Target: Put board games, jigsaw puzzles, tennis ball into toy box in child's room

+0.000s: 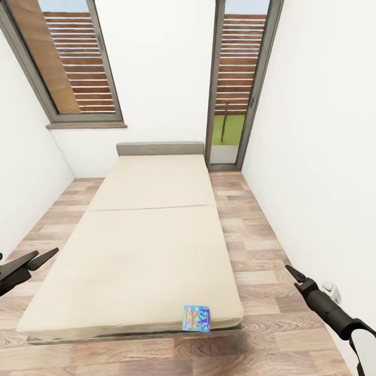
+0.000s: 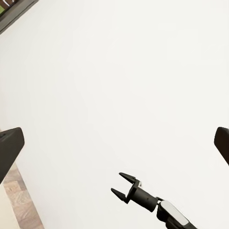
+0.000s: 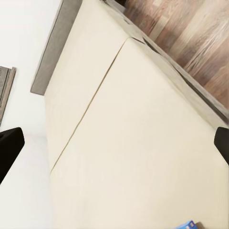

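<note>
While my left gripper (image 1: pixel 39 257) and right gripper (image 1: pixel 290 272) keep jaws apart, the board game (image 1: pixel 197 318) at 6 o'clock on the bed (image 1: pixel 151 245) looks light, stiff; grip its overhanging edge

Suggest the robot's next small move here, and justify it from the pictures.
Probably lower the right claw toward the board game on the near corner of the bed: both claws look open and empty, and the right one is nearer.

1 board game (image 1: pixel 197 318): small flat blue multicolour box, lying flat at near-right corner of cream bed (image 1: pixel 151 240), edge overhanging slightly.
</note>
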### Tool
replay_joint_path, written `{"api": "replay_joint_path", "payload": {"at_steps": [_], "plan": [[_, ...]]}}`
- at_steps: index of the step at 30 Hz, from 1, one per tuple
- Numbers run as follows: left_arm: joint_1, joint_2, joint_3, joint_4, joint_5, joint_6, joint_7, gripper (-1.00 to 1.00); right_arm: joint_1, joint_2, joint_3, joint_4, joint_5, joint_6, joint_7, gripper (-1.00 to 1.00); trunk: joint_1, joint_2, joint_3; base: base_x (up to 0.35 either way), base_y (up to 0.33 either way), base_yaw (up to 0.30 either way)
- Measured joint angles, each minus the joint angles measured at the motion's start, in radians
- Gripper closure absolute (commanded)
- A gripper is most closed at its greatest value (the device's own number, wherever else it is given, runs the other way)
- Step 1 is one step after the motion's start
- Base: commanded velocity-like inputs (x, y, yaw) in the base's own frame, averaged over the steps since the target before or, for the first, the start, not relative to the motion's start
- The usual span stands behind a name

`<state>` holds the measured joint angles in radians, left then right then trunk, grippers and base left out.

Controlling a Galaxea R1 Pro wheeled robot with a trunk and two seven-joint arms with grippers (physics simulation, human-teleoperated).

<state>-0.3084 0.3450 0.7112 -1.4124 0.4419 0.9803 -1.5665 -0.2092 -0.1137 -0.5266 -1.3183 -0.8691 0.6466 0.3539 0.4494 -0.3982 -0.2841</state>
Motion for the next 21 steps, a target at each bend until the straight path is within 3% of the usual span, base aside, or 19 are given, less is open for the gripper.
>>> {"api": "replay_joint_path", "payload": {"at_steps": [21], "plan": [[0.000,-0.008,0.000,0.000,0.000,0.000,0.000,-1.00,0.000,0.000,0.002,0.002,0.003,0.000,-0.002,-1.00,0.000,0.000,0.035,0.000,-0.008,0.000]]}}
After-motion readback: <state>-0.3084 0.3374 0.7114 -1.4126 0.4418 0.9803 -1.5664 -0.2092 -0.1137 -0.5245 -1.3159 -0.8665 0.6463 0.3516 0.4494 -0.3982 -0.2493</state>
